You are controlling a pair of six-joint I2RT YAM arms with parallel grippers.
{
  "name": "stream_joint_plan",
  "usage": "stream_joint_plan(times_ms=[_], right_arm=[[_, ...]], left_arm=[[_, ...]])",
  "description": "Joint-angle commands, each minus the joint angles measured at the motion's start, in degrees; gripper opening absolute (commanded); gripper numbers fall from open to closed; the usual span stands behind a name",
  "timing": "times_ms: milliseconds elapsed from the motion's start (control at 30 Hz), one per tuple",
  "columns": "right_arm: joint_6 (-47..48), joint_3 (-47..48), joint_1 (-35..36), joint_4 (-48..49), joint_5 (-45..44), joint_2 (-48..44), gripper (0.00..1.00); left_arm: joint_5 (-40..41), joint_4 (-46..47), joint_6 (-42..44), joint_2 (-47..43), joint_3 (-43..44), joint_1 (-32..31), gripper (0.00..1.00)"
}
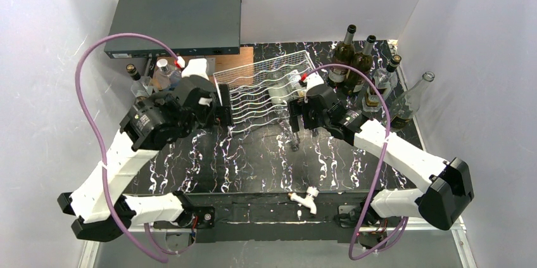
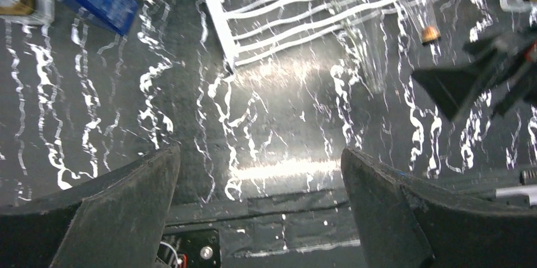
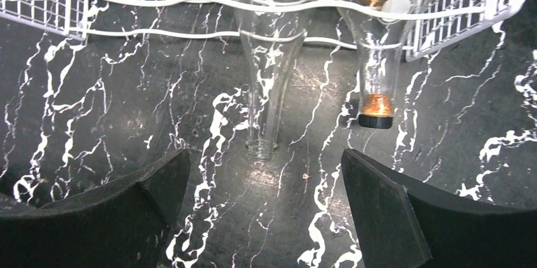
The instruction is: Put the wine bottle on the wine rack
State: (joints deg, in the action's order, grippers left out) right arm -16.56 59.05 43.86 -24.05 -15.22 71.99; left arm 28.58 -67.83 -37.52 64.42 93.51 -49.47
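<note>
Black marble-look table (image 1: 253, 166), white veins all over. The wine rack (image 1: 253, 100) sits mid-back on it. Bottles (image 1: 364, 68) stand back right.

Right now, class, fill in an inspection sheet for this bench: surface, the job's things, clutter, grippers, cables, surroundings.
Surface: black table with white veining.
Job's things: white wine rack at rear centre; a clear bottle and a capped bottle lie in it, necks poking out the near side.
Clutter: standing bottles at right rear; more bottles at left rear; dark grey box behind; small white part at the near edge.
Grippers: left gripper open, holding nothing; right gripper open, facing the clear bottle's mouth.
Cables: purple cables loop from both arms; the right one arcs past the standing bottles.
Surroundings: white walls on three sides.
</note>
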Motion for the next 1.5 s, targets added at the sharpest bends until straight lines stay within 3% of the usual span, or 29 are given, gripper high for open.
stream_joint_plan(times_ms=[0, 300, 633, 967, 1467], right_arm=[[-1.50, -0.44, -0.42, -0.34, 4.35, -0.88, 0.98], [-4.82, 1.29, -0.43, -1.16, 8.80, -0.31, 0.98], [-4.51, 1.85, -0.44, -3.24, 8.40, -1.01, 0.98], [-4.00, 1.64, -0.44, -3.47, 7.08, -1.33, 0.98], [-4.01, 1.26, -0.48, -2.67, 7.90, -0.22, 0.98]], left_arm=[[-0.80, -5.85, 6.46, 1.34, 6.41, 6.54, 0.98], [-3.44, -4.96, 21.23, 8.94, 16.12, 27.06, 0.98], [-7.17, 5.81, 27.84, 19.46, 22.44, 41.19, 0.98], [-11.28, 9.71, 26.83, 28.05, 25.52, 47.30, 0.81], [-12.14, 14.66, 26.78, 30.10, 20.53, 49.39, 0.65]])
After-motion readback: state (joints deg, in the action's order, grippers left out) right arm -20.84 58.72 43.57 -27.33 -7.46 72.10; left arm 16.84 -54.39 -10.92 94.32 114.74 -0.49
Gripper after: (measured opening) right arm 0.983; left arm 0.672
